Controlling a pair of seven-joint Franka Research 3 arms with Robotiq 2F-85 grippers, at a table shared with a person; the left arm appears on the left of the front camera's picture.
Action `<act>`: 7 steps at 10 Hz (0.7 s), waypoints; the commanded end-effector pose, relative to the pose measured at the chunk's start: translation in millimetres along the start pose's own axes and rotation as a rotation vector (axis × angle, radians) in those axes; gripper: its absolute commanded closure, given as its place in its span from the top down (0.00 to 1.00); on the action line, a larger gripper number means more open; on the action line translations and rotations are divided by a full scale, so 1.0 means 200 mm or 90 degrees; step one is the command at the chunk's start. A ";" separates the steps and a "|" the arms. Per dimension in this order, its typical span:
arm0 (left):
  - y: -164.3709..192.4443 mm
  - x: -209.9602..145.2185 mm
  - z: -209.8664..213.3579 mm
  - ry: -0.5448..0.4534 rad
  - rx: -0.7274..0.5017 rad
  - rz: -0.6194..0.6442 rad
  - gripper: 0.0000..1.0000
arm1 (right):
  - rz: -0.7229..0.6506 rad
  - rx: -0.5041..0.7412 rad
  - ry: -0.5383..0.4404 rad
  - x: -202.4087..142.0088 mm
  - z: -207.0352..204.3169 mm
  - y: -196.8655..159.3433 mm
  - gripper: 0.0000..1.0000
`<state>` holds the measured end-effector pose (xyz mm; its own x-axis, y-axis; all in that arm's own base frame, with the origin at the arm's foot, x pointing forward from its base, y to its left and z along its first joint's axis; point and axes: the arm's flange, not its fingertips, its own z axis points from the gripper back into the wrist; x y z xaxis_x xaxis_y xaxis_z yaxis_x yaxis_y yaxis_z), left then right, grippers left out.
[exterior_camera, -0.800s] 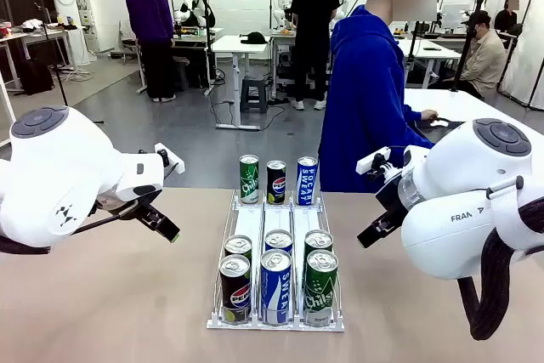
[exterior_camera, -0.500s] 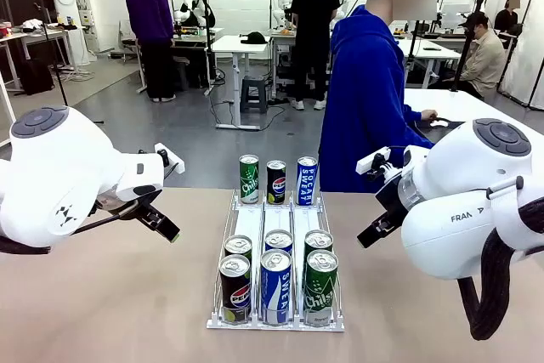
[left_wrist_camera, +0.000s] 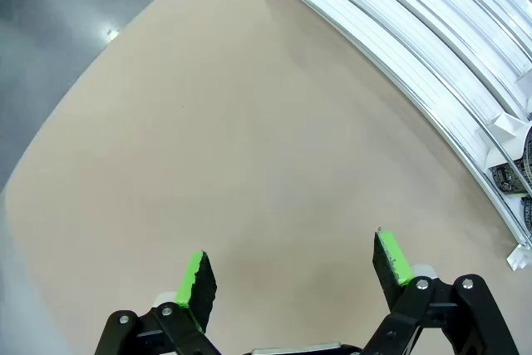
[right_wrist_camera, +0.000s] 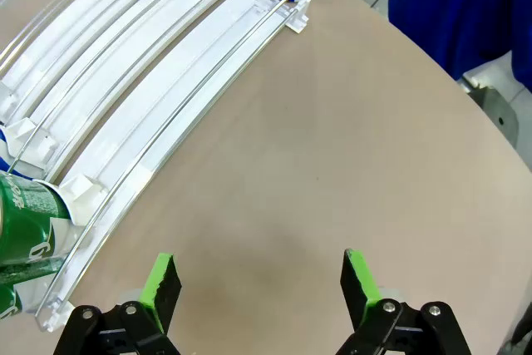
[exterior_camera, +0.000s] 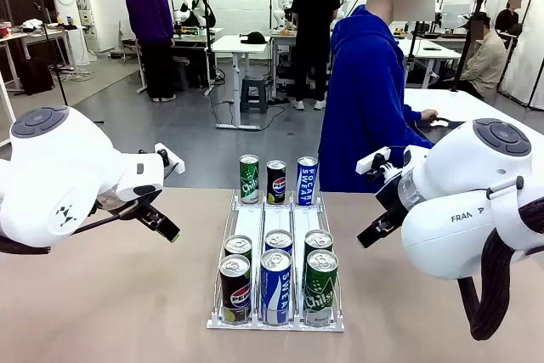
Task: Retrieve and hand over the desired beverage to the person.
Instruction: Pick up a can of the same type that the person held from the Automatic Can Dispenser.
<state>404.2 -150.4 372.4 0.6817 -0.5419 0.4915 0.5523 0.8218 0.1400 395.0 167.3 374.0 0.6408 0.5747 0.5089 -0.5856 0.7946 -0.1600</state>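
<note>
A clear three-lane rack [exterior_camera: 276, 218] is set in the middle of the worktop [exterior_camera: 110, 295], and the cans are kept in it. At its far end three cans are stood upright, one per lane: a far green can [exterior_camera: 248, 178] on the left, a far black can [exterior_camera: 276, 181] in the middle and a far blue can [exterior_camera: 307, 180] on the right. At the near end six more are packed in two rows. The nearest row is made up of a near black can [exterior_camera: 235, 288] on the left, a near blue can [exterior_camera: 275, 286] in the middle and a near green can [exterior_camera: 320, 288] on the right. Three others are set just behind them. The middle stretch of each lane is left bare.

The person [exterior_camera: 365, 99] is stood at the far edge of the worktop, right of the rack, the body turned to the right and one hand [exterior_camera: 427, 114] rested on a white table there.

The left tool [left_wrist_camera: 294, 268] is held above bare worktop to the left of the rack, its green pads [left_wrist_camera: 198, 276] spread wide, with nothing gripped between them. The right tool [right_wrist_camera: 259, 280] is held over the worktop to the right of the rack, likewise wide open and empty. Neither tool is in contact with a can or the rack.
</note>
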 end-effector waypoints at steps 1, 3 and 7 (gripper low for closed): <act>0.00 0.00 0.00 0.000 0.000 0.000 1.00 | 0.000 0.000 0.000 0.00 0.00 0.00 1.00; 0.00 0.00 0.00 0.000 0.000 0.000 1.00 | 0.000 0.000 0.000 0.00 0.00 0.00 1.00; 0.00 0.00 0.00 0.000 0.000 0.000 1.00 | 0.000 0.000 0.000 0.00 0.00 0.00 1.00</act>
<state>404.2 -150.5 372.4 0.6817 -0.5420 0.4915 0.5524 0.8218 0.1400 395.0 167.3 374.0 0.6408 0.5747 0.5089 -0.5856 0.7946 -0.1600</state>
